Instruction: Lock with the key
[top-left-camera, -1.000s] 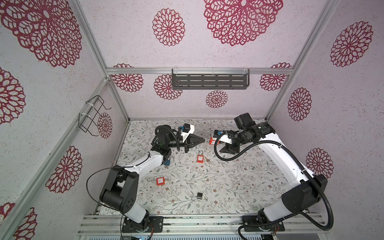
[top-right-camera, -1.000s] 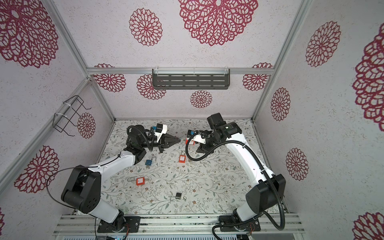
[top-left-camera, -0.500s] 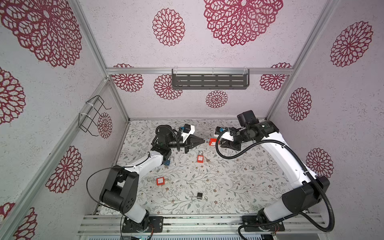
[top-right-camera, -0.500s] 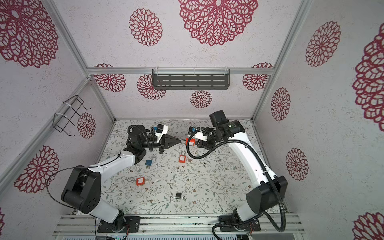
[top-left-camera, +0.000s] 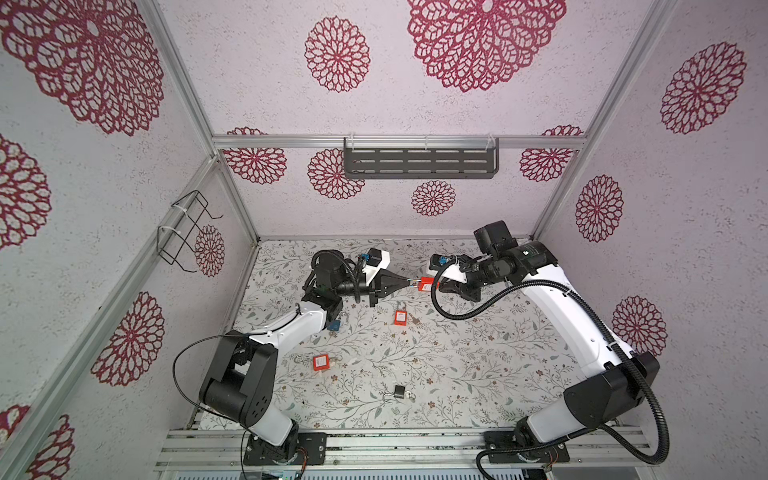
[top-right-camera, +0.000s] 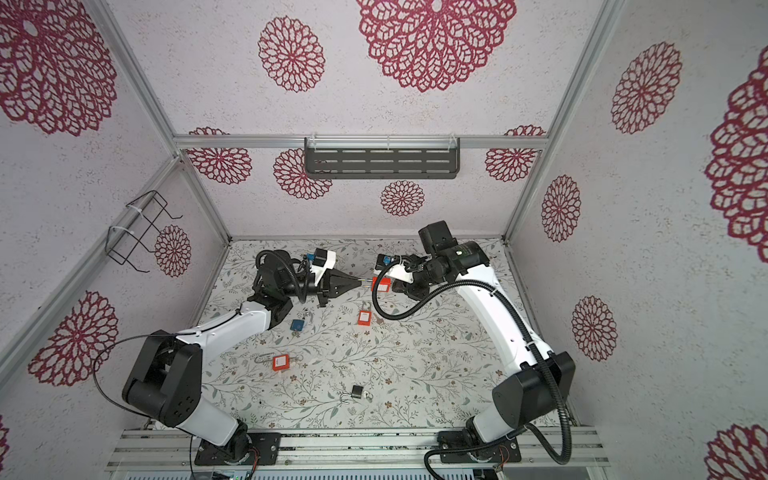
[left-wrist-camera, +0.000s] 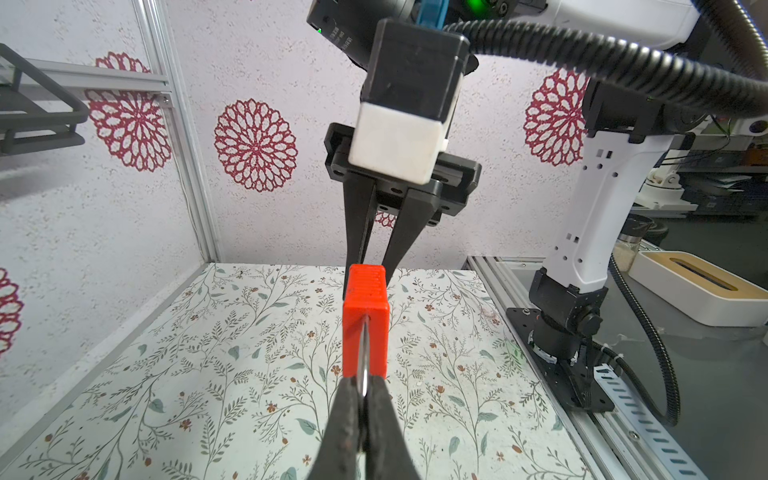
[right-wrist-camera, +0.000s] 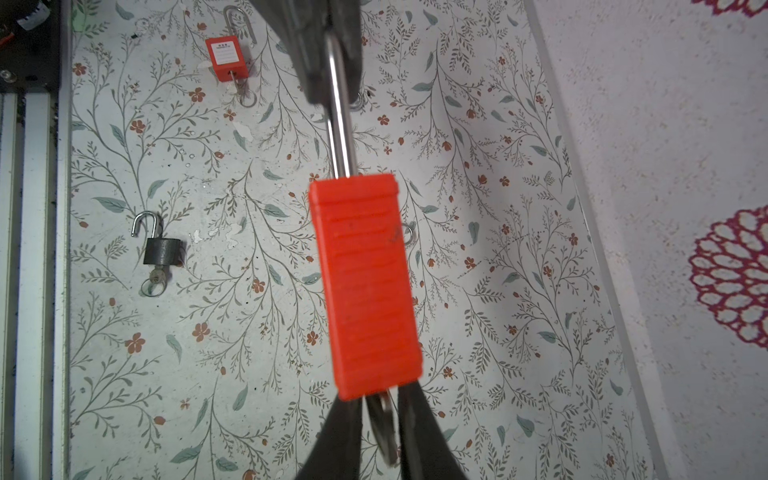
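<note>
- The red padlock hangs in the air above the back half of the counter. It is stretched lengthwise between my two arms and touches nothing below.
- My left gripper has its fingers clenched on the steel shackle. I judge this hold is there to anchor the lock, so the body cannot spin when the key turns.
- My right gripper meets the opposite, keyway end. Its fingers stand narrowly either side of the key ring, with a slit showing beside the ring. The red body hides the key's head, so I cannot tell whether they pinch the key.
- The body is a matte, bright red plastic block, ribbed along its narrow side and square at the corners.
- The shackle is thin polished rod, and I judge it slippery enough to swivel in the left fingers under a twist. I see it edge-on, so I cannot tell whether it is seated.
- Further out, the counter wears a pale sheet printed with leaves and small flowers.
- On the sheet lies a black padlock, its shackle sprung open and a ringed key in its base.
- A second red padlock with a white label, a third red padlock and a blue padlock lie well apart from the held one.
</note>
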